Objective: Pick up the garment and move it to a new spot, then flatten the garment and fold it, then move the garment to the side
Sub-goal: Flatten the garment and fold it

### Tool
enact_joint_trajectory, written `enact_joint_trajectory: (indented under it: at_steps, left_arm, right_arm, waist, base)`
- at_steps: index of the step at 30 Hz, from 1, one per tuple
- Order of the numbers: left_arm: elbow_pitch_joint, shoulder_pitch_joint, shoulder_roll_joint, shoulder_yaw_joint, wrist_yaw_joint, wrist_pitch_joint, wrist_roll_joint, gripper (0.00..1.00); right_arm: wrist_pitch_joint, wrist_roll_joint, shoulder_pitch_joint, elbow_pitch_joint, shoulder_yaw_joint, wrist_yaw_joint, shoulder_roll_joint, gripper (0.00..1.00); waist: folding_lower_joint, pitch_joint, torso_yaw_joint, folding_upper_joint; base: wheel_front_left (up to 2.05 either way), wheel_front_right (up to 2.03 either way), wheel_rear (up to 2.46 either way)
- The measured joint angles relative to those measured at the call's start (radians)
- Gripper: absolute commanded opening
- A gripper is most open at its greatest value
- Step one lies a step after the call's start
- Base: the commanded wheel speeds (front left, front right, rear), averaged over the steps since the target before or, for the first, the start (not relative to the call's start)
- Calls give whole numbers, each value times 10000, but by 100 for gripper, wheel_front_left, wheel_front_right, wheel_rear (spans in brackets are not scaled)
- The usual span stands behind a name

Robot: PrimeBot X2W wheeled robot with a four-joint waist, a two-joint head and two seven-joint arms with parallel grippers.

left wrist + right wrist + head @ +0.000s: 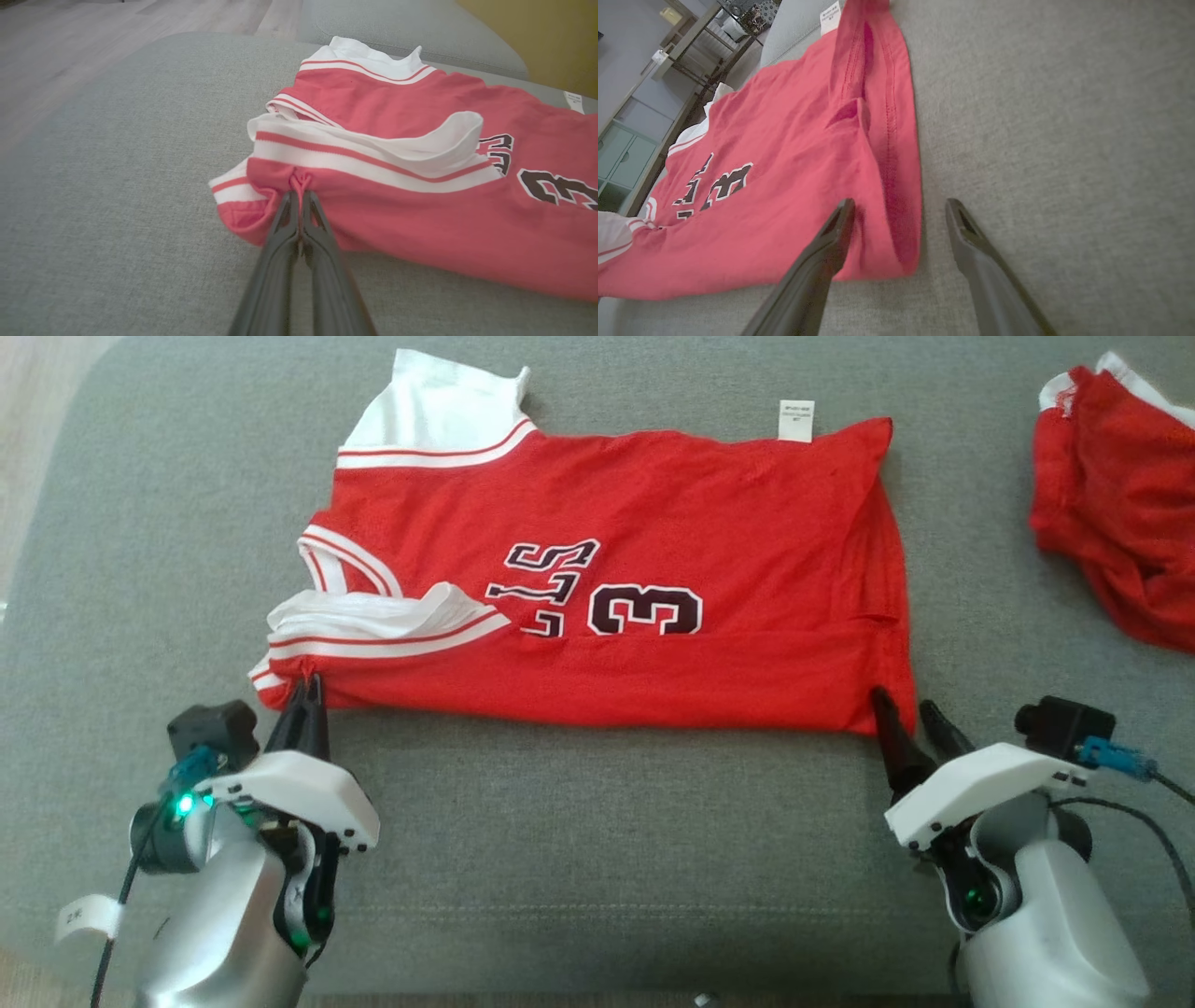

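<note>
Jersey (653, 504): light, limp mesh; likely to sag.
Left gripper (308, 689): clamped on the corner at its tips.
Right gripper (902, 702): wide apart, straddling the hem corner; grasp there.

Counted 2 red garments: jersey (653, 513) centre, crumpled garment (1111, 504) far right; left gripper (308, 689), right gripper (903, 700); 1 cushion (607, 821).

The left arm (224, 933) and right arm (1046, 915) both reach forward from low down, fingers pointing away from the body. The left gripper (307, 689) is pinched tight on a tuck of the garment (653, 504). The right gripper (904, 702) has its two dark fingers spread wide apart.
</note>
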Motion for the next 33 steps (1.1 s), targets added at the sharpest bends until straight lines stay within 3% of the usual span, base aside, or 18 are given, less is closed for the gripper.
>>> enact_joint_trajectory:
  at_steps: [11,12,14,24,33]
  left_arm:
    - [-48,29,2,-21,52,-10,0,0]
    - [-48,38,2,-31,52,-10,0,0]
    - [-48,40,4,-58,52,2,0,0]
    - [75,41,75,-326,-46,192,15,0]
    - [121,426,267,-652,-407,723,6,0]
  right_arm:
    - [77,662,-401,439,535,0,4,100]
    - [79,761,-409,451,644,0,4,83]
    - [79,863,-450,485,755,0,4,2]
    - [71,888,-603,840,966,0,-176,0]
    - [807,1290,-502,742,1151,2,-918,0]
  waist:
    - [0,58,144,0]
    - [0,61,143,0]
    - [0,69,137,0]
    - [0,-32,34,0]
    - [0,-431,-41,0]
  base:
    - [0,0,0]
    - [0,0,0]
    - [0,0,0]
    - [0,0,0]
    - [0,0,0]
